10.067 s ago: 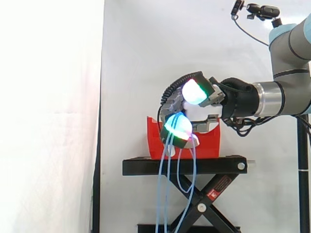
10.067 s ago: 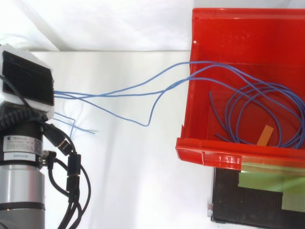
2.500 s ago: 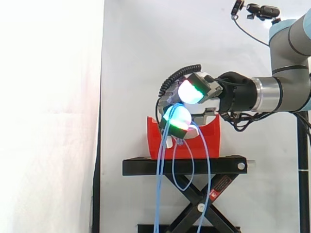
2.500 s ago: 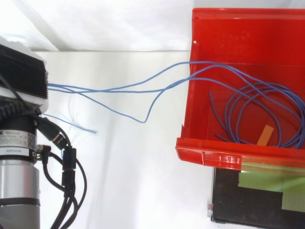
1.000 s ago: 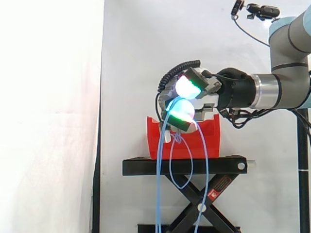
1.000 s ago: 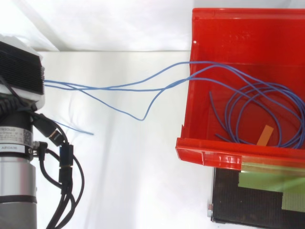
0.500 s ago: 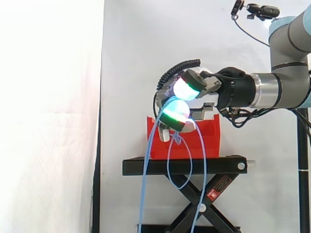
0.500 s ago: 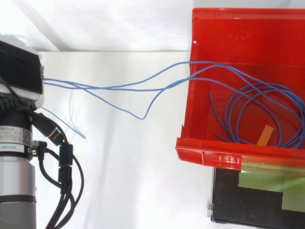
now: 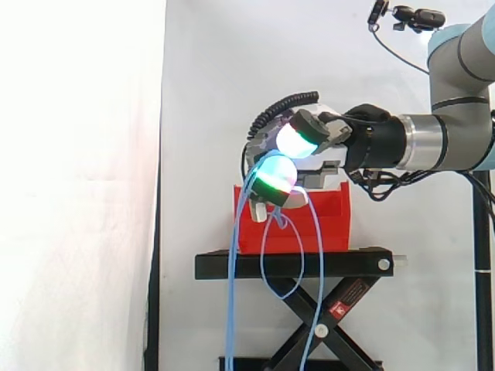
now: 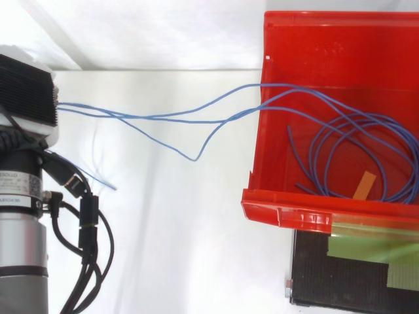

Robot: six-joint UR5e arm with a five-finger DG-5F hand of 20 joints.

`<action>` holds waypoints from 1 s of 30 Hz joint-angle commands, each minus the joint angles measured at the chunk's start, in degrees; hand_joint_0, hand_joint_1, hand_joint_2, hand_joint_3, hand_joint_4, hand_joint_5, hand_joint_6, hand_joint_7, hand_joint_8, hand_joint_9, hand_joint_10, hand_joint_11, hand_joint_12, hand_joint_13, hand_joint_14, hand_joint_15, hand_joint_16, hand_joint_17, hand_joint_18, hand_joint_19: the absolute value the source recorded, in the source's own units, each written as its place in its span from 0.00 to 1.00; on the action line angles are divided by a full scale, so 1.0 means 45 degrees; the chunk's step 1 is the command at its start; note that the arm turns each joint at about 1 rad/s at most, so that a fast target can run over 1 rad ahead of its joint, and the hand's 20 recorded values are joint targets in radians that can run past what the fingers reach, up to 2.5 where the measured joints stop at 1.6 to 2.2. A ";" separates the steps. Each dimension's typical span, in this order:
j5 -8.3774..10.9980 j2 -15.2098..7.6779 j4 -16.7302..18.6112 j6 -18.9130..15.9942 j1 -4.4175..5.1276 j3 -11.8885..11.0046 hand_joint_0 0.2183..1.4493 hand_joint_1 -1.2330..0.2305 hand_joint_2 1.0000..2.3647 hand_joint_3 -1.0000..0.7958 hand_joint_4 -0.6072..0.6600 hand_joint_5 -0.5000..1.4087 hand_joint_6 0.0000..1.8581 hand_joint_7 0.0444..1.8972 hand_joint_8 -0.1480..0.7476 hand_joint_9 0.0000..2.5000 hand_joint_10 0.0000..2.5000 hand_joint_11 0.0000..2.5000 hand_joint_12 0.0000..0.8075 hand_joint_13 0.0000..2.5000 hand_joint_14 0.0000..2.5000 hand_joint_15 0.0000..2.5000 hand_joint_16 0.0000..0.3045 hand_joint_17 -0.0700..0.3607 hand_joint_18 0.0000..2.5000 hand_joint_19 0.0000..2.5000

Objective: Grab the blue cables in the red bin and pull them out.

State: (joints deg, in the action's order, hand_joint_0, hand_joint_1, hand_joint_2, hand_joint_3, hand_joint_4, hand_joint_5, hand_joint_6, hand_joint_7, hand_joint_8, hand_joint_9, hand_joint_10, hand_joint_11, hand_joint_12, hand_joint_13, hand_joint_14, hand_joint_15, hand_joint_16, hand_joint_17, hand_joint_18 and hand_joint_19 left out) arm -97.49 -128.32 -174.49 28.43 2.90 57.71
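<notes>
My hand (image 9: 305,154) hangs above and well clear of the red bin (image 9: 332,224), its green-glowing fingertips (image 9: 272,176) curled round a bundle of thin blue cables (image 9: 236,278). The strands drop from the fingers past the stand, one forming a loop below the platform. From above, the hand (image 10: 25,91) sits at the far left, and the blue cables (image 10: 177,118) stretch from it across the white surface over the wall of the red bin (image 10: 262,163). Several coils still lie on the bin floor.
The bin rests on a black scissor-lift stand (image 9: 294,264). An orange strip (image 10: 364,186) lies among the coils in the bin. A black platform with greenish tape (image 10: 353,268) shows below the bin. A white curtain hangs behind.
The hand has risen and drifted left, away from the bin, with the cables in it. The hanging strands spread apart and the span to the bin drew tauter.
</notes>
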 commanded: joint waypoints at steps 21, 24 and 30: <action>-0.0054 0.0000 0.0006 0.0000 0.0000 -0.0032 0.62 0.10 0.01 0.15 0.68 0.63 0.22 0.29 0.38 0.36 0.02 0.62 0.61 0.46 0.01 0.44 0.14 0.38 0.24 0.30; -0.0054 0.0000 0.0006 0.0000 0.0000 -0.0032 0.61 0.10 0.01 0.13 0.68 0.66 0.18 0.32 0.37 0.36 0.02 0.61 0.61 0.46 0.01 0.44 0.14 0.38 0.24 0.30; -0.0054 0.0000 0.0006 0.0000 0.0000 -0.0090 0.56 0.13 0.00 0.10 0.67 0.69 0.10 0.35 0.39 0.37 0.02 0.61 0.60 0.46 0.01 0.44 0.14 0.38 0.24 0.31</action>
State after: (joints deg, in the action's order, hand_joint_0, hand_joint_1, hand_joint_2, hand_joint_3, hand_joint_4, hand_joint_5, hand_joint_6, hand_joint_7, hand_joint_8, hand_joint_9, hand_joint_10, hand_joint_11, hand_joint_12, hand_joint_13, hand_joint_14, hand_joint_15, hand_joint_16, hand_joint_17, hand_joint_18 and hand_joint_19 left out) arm -97.73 -128.32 -174.46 28.43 2.90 57.47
